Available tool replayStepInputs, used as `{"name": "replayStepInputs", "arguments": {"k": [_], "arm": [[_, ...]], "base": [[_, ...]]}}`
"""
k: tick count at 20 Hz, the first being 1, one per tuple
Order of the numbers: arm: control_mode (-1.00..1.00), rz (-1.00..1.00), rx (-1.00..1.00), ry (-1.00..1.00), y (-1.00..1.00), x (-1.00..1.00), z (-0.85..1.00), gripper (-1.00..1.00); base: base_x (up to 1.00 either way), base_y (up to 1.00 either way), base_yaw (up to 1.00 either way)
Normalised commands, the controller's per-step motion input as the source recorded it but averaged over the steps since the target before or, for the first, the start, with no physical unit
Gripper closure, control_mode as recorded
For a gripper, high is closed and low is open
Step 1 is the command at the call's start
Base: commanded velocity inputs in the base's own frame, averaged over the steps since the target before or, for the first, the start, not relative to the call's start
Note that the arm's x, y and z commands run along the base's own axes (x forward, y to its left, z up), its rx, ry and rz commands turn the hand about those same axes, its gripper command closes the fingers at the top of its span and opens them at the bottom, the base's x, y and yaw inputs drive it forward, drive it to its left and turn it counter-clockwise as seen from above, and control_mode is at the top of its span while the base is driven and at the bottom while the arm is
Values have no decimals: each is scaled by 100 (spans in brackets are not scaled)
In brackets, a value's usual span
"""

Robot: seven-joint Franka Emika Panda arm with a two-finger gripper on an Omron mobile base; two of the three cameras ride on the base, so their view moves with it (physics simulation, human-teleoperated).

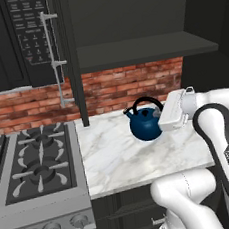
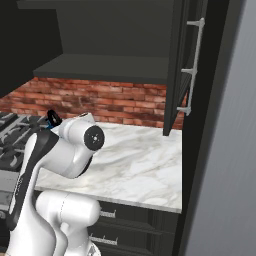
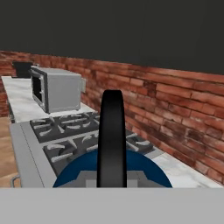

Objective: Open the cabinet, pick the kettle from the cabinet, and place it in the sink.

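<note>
Kettle [image 1: 146, 125]: glossy dark-blue body, enamel look; handle [image 3: 112, 135] smooth black, slight sheen. Counter [image 1: 126, 158]: polished white marble, grey veins. Wall [image 1: 113, 89], centre of frame: rough red brick, matt. Cabinet [image 2: 172, 60]: matt black panels; bar handle [image 2: 192, 67] brushed silver metal. Stove [image 1: 34, 166], lower left: grey steel, dark cast grates. Toaster oven [image 3: 54, 89], left of frame: dull grey metal.

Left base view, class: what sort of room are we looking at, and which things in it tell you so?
A kitchen, rendered rather than real. A gas stove with burner grates sits beside a white marble counter, a dark-blue kettle stands on that counter, and a black wall cabinet hangs open above a brick backsplash.
</note>
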Motion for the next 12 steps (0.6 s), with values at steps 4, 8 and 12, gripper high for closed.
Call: {"name": "replayStepInputs", "arguments": {"k": [4, 8, 12], "arm": [[-100, 0, 0, 0, 0, 0, 0, 100], [-100, 0, 0, 0, 0, 0, 0, 100], [-100, 0, 0, 0, 0, 0, 0, 100]], "base": [[0, 0, 0], [0, 0, 0], [0, 0, 0]]}}
